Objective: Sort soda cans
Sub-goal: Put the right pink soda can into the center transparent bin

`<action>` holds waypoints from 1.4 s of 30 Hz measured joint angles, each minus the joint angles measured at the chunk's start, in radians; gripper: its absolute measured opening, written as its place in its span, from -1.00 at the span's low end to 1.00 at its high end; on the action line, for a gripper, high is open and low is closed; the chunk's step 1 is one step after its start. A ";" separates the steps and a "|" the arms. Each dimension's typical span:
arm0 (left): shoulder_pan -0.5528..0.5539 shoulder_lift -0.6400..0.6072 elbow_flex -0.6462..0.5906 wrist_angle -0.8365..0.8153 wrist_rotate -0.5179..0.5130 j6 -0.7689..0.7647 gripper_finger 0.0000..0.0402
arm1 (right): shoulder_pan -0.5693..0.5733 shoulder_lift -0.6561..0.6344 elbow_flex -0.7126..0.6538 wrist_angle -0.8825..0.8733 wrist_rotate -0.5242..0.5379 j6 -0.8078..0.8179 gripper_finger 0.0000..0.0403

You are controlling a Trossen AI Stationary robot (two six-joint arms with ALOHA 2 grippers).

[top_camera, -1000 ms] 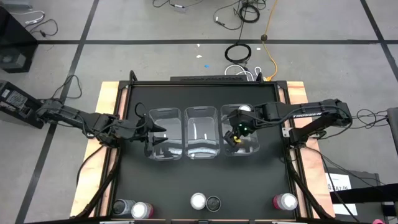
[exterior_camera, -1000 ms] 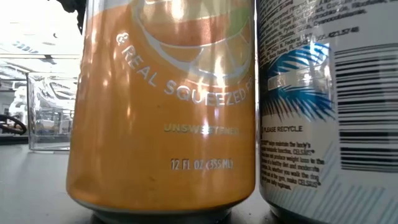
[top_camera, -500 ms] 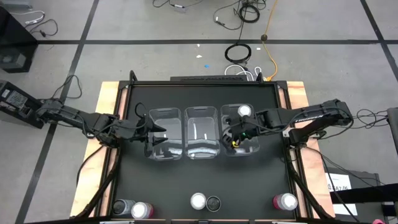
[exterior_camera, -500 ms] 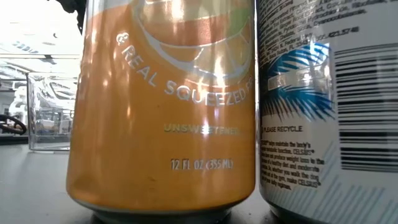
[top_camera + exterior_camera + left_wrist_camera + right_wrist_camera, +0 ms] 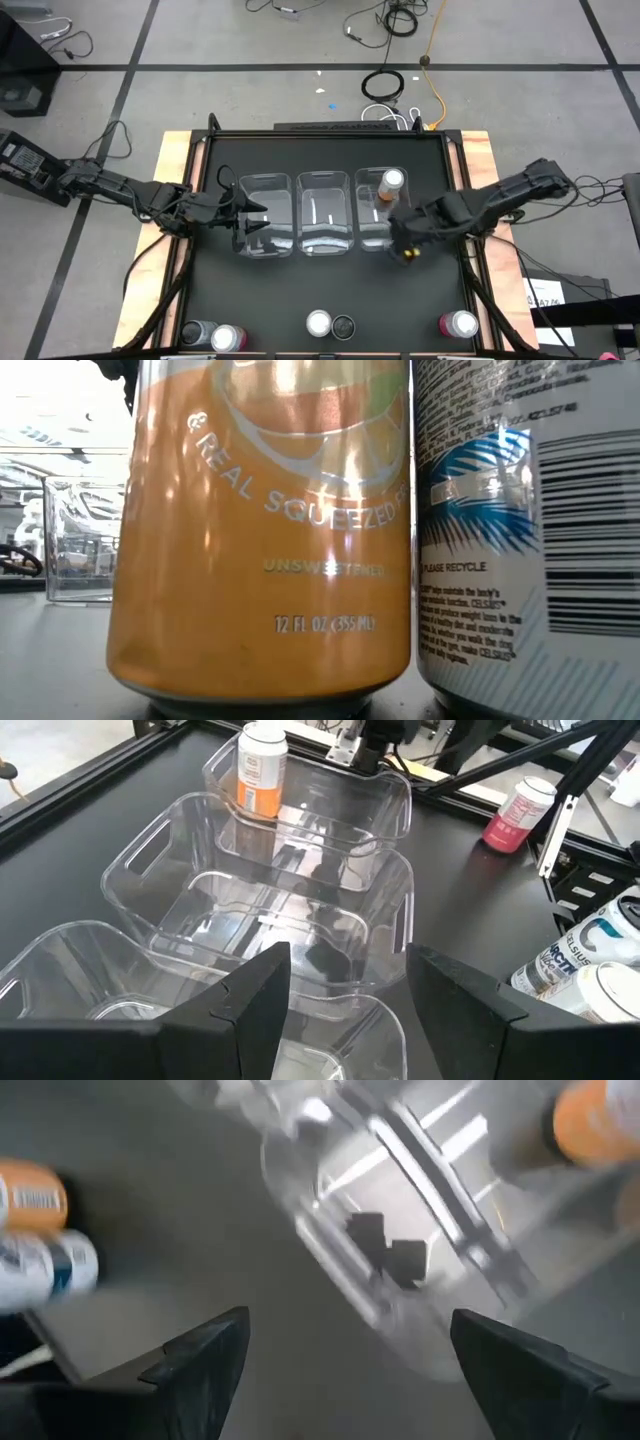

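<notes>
An orange soda can [image 5: 392, 182] stands upright in the far end of the right clear bin [image 5: 372, 238]; the left wrist view shows the same can [image 5: 262, 770]. My right gripper [image 5: 405, 248] hangs open and empty over that bin's near wall, its fingers [image 5: 200, 1355] pointing steeply down. My left gripper [image 5: 236, 205] is open and empty at the left bin's [image 5: 265, 215] right end, seen as [image 5: 345, 990] in its wrist view. More soda cans stand at the near edge: an orange one [image 5: 265, 530] beside a white-and-blue one [image 5: 530, 530].
The middle bin [image 5: 323, 212] holds nothing. Along the near edge stand a dark can [image 5: 198, 333], a pink can [image 5: 228, 338], the orange and dark-topped pair [image 5: 330, 324], and a pink can [image 5: 460, 324]. Bare black tabletop [image 5: 320, 285] lies between bins and cans.
My right gripper has swung out from above the right bin toward the table's near edge and a little right, tipping steeper downward, and it stays open. The orange can stays standing in the bin.
</notes>
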 joint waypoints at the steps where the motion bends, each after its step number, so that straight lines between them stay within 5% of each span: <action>1: 0.000 0.000 0.000 0.000 0.000 0.000 0.05 | 0.028 -0.013 0.000 -0.024 0.000 0.029 0.68; 9: 0.000 0.000 0.000 -0.001 0.000 0.000 0.05 | 0.316 -0.089 0.000 -0.167 0.044 0.377 0.68; 22: 0.000 0.000 0.000 -0.002 0.000 -0.002 0.05 | 0.718 -0.015 0.000 -0.166 -0.042 0.886 0.68; 30: 0.000 0.000 0.000 -0.002 0.000 -0.002 0.05 | 0.816 0.071 0.001 -0.060 -0.050 1.075 0.68; 42: 0.000 0.000 0.000 -0.002 0.000 -0.002 0.05 | 0.879 0.175 0.001 0.063 -0.087 1.123 0.68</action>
